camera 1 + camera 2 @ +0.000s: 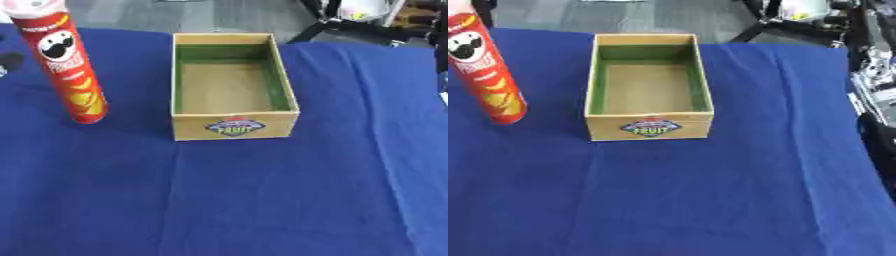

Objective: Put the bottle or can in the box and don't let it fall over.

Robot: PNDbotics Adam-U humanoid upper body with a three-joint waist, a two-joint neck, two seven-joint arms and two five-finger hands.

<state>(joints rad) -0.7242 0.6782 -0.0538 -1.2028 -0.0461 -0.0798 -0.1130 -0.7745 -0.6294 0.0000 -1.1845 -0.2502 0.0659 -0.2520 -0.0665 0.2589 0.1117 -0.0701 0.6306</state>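
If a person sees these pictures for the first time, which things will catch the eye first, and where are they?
First the tall red can, standing upright on the blue cloth at the left. Next the open wooden box in the middle, just right of the can and apart from it, with green inner walls, nothing inside, and a label on its near side. No hand is in view.

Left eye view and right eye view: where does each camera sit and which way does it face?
Left eye view: in the head, looking down at the can and box; no robot hand shows.
Right eye view: beside it, same downward look; black and silver parts, maybe the right arm, at the right edge.
Shared: can, box, blue cloth.
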